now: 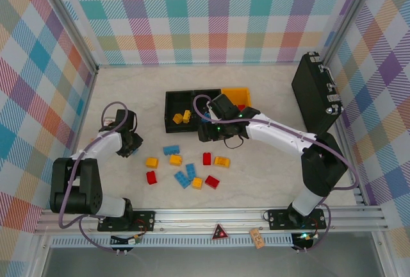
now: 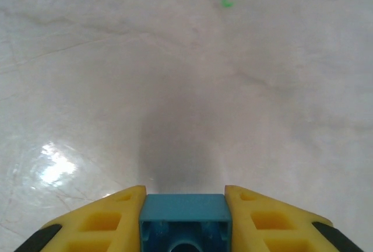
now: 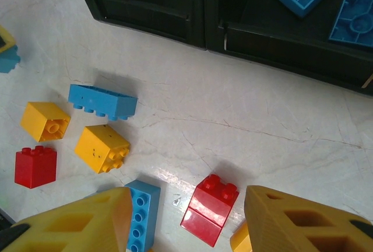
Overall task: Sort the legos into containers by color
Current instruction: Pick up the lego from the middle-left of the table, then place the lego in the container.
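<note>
Red, blue and yellow legos (image 1: pixel 184 176) lie loose on the table (image 1: pixel 269 168) below the containers (image 1: pixel 179 111), the left gripper (image 1: pixel 128 143) to their left, the right gripper (image 1: pixel 214 131) at the bins' near edge. Left wrist: its fingers (image 2: pixel 99 223) clench a held blue brick (image 2: pixel 185 220) over bare tabletop; gripped only at the tips, it may twist free in transit. Right wrist: jaws stand spread above a red brick (image 3: pixel 210 208); closing could also catch the stray blue brick (image 3: pixel 143 211) just beside one finger.
</note>
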